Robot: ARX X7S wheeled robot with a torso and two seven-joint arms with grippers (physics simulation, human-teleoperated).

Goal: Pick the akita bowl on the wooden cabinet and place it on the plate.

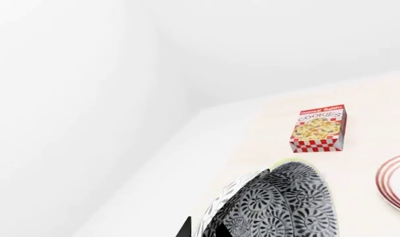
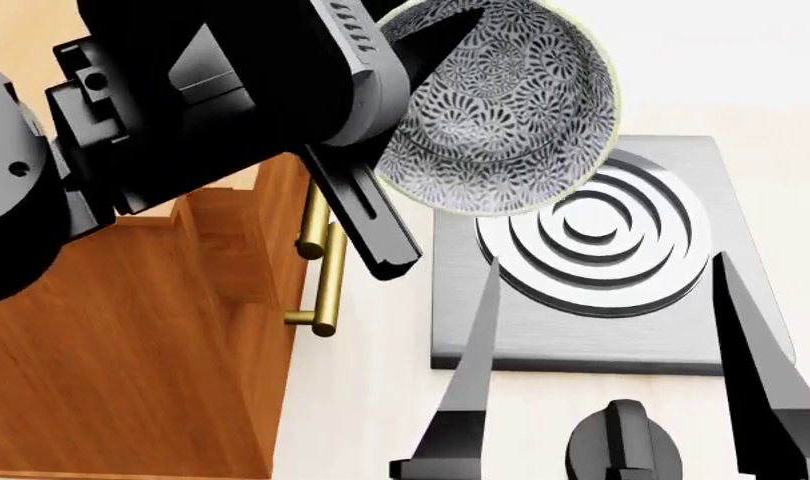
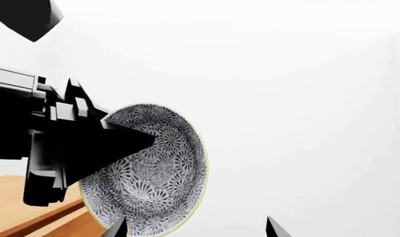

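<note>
The akita bowl (image 2: 512,110), patterned with dark leafy swirls inside and out, hangs tilted in the air above the grey stove slab. My left gripper (image 1: 204,228) is shut on its rim, one black finger (image 3: 131,140) lying inside the bowl. The wooden cabinet (image 2: 138,340) with brass handles stands below and to the left. The plate (image 1: 399,183), white with red rings, shows only at the edge of the left wrist view, on the pale counter. My right gripper (image 2: 605,262) is open and empty, low over the slab's front.
A grey slab with a ringed burner (image 2: 592,230) lies on the counter right of the cabinet. A red-and-white cookies box (image 1: 318,129) stands on the counter beyond the bowl, near the plate. A black knob (image 2: 623,440) sits at the front.
</note>
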